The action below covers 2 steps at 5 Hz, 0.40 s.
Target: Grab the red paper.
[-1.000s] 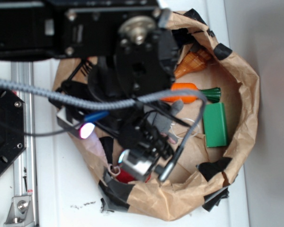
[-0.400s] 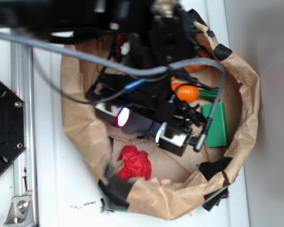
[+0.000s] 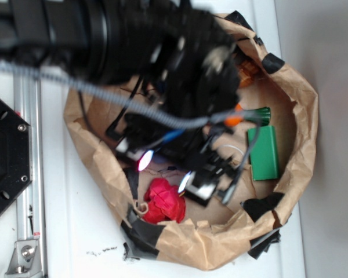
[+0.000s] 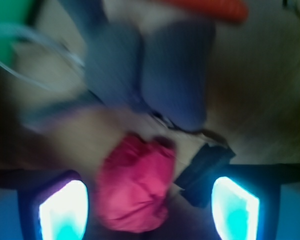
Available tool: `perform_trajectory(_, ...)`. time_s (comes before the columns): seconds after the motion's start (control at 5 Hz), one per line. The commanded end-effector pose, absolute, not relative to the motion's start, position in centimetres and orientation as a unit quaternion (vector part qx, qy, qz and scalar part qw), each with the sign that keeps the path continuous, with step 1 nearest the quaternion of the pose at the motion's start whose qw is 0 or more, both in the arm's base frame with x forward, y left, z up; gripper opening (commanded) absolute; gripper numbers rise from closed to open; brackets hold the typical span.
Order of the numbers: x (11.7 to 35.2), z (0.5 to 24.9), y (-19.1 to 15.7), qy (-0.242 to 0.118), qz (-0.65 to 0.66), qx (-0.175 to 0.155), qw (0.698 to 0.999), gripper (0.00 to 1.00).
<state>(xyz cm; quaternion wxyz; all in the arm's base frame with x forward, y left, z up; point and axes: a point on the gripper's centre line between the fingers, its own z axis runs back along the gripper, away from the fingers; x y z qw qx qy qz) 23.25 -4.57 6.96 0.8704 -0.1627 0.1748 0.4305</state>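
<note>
Approach step: red paper [image 3: 164, 200] lies at 6 o'clock in the brown bag [image 3: 304, 110] on the tabletop [image 3: 81, 231], between the spread jaws of the gripper [image 4: 149, 202], uncontacted; next move, likely descend and close.

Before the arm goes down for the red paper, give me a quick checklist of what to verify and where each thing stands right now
1. Target found: ok. The red paper lies on the floor of the brown paper nest.
2. Gripper open: ok. In the wrist view the two lit fingers stand wide apart.
3. Paper between the fingers: ok, though it sits nearer the left-hand one.
4. Nothing held yet: ok. The paper lies loose.
5. Neighbours clear: cannot tell. A grey plush lies just beyond the paper, and the view is blurred.
6. Height above the paper: cannot tell.
</note>
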Motion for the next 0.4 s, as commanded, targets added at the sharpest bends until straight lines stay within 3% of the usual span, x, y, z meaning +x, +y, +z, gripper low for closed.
perform_trajectory(0.0, 19.7, 4.4, -8.6, 0.161, 0.361, -0.169, 0.903, 1.00)
perform_trajectory(0.2, 18.9, 2.6, -7.8, 0.094, 0.335, -0.176, 0.921, 0.00)
